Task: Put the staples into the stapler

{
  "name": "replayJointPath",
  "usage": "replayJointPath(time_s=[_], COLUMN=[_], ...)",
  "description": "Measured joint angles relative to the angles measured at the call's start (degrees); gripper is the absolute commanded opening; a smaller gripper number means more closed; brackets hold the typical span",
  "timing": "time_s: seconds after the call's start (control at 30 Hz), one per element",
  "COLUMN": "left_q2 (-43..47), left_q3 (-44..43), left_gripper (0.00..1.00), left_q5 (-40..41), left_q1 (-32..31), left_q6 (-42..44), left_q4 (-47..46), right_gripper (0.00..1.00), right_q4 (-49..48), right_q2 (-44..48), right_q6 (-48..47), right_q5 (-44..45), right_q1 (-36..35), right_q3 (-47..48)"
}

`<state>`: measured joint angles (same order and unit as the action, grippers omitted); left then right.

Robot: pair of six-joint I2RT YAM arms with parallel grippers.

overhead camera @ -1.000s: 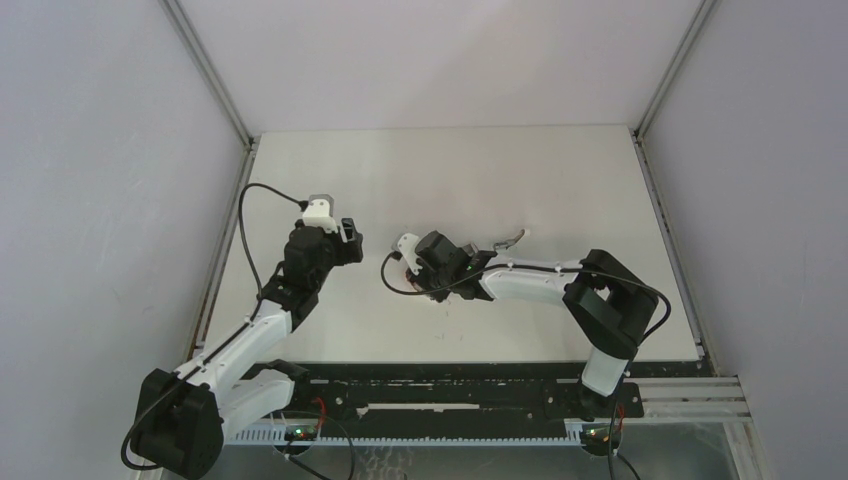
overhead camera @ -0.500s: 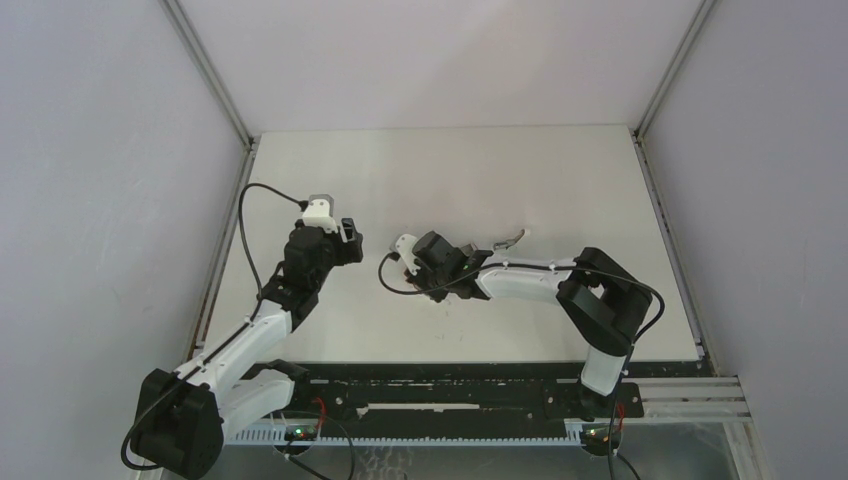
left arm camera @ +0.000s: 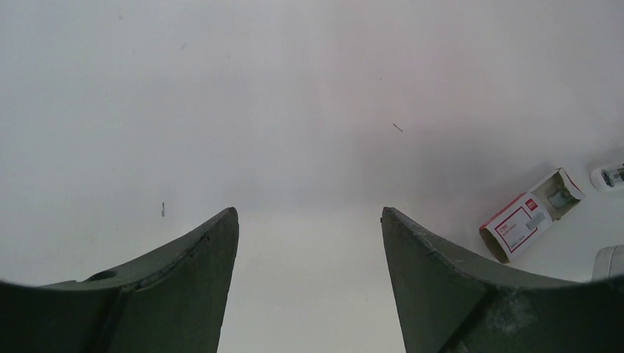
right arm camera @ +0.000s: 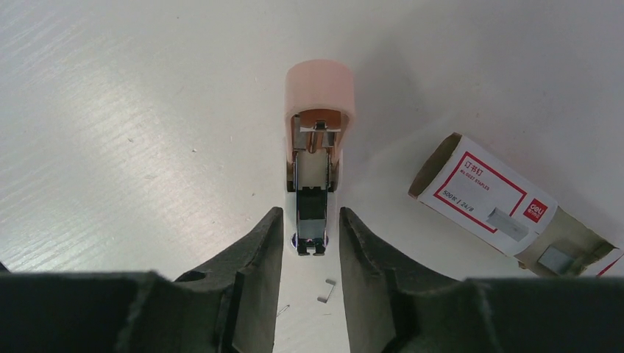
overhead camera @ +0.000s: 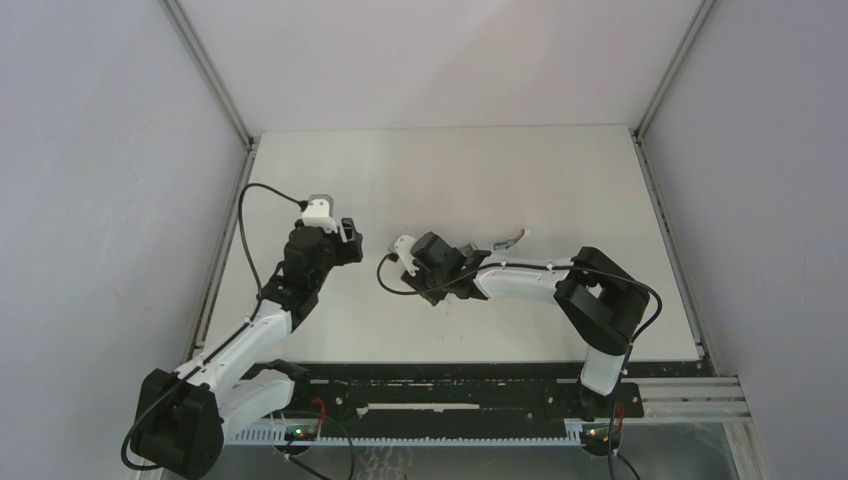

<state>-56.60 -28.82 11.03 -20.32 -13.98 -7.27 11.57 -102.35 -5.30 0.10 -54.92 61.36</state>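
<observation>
White table [overhead camera: 450,170], matte, enclosed by pale grey walls [overhead camera: 100,200] on three sides; two arms mounted at its near edge.

Item 1, left gripper [left arm camera: 309,212]: seen at centre left of the overhead view, held off the table. Jaws wide apart, nothing between them and nothing touched; only bare table shows in the gap.

Item 2, right gripper [right arm camera: 310,213]: reached in to the middle of the overhead view. Jaws partly open, one dark finger [right arm camera: 257,257] on each side of the stapler's near end. A thin strip of table shows between each finger and the metal, so it brackets the stapler without clamping it.

Item 3, stapler [right arm camera: 315,176]: lying on the table, running from the centre to the upper centre of the right wrist view. Opened, metal channel exposed, rounded pink cap [right arm camera: 318,92] at the far end.

Item 4, staple box [right arm camera: 482,198]: flat, white label with a red border, pink-red edge. Lies on the table at centre right of the right wrist view, just beside the stapler and apart from it. Its inner tray [right arm camera: 570,254] is slid partly out toward the lower right. The same box appears at lower right of the left wrist view [left arm camera: 524,222], well apart from the left gripper.

Item 5, loose staple [right arm camera: 326,291]: single, on the table between the right gripper's fingers, below the stapler's end.
</observation>
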Motion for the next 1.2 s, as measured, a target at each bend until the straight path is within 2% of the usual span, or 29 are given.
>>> replayJointPath(time_s=[0.23, 0.57, 1.2], left_q2=[0.37, 1.01, 1.22], left_q3=[0.26, 1.49, 1.49], left_gripper=[0.75, 0.75, 0.75], left_q5=[0.04, 0.46, 0.59], left_q1=[0.0, 0.09, 0.09], left_q6=[0.0, 0.0, 0.0], left_q4=[-0.35, -0.37, -0.37], right_gripper=[0.38, 0.29, 0.2], right_q4=[0.22, -0.33, -0.42], right_q2=[0.81, 6.05, 2.8], right_q6=[0.33, 3.39, 5.68], right_q5=[-0.57, -4.09, -3.78], right_q1=[0.02, 2.56, 3.85], right_q3=[0.0, -0.22, -0.72])
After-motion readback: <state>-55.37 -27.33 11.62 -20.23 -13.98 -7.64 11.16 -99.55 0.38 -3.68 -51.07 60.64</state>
